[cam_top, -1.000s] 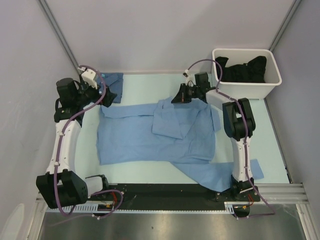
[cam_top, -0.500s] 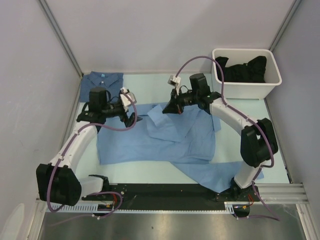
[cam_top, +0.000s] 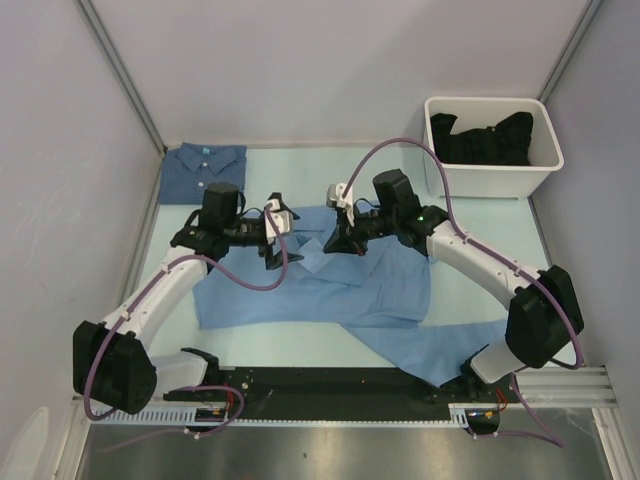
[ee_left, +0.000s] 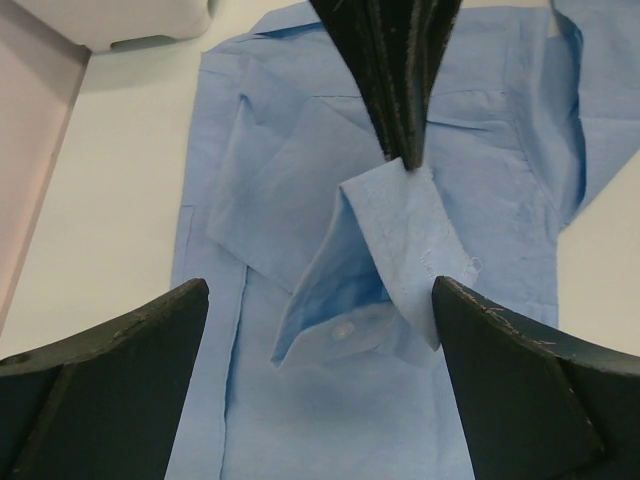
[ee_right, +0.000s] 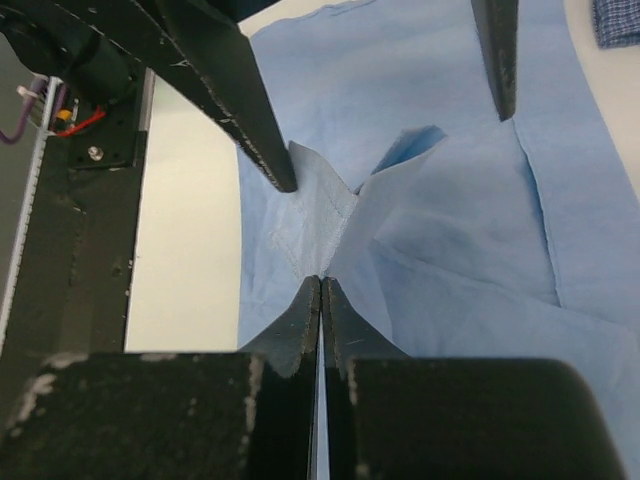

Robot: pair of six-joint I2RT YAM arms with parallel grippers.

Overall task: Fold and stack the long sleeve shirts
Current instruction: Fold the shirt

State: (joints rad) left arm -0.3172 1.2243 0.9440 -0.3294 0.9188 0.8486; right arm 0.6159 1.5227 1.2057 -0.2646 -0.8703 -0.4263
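Light sky-blue collared button-up cloth shirt (cam_top: 300, 290) has one cuffed flap (ee_left: 400, 240) lifted off its surface and pinched in the right tool (cam_top: 335, 243). That tool's two black fingers are pressed tight together on the cloth, at the centre of the overhead frame. Facing it from the left, the left tool (cam_top: 278, 238) is spread wide, with one finger on either side of the raised flap. It grips nothing, and whether a finger brushes the cloth cannot be told.

A pale button shows on the underside of the flap in the left wrist view. The rest of this shirt lies spread across the middle of the pale green tabletop (cam_top: 300, 165), one sleeve trailing toward the lower right of the frame. A darker denim-blue collared shirt (cam_top: 205, 170) lies folded in the upper left, apart from the light one. A white rectangular plastic bin (cam_top: 545, 172) in the upper right holds dark garments (cam_top: 490, 140).
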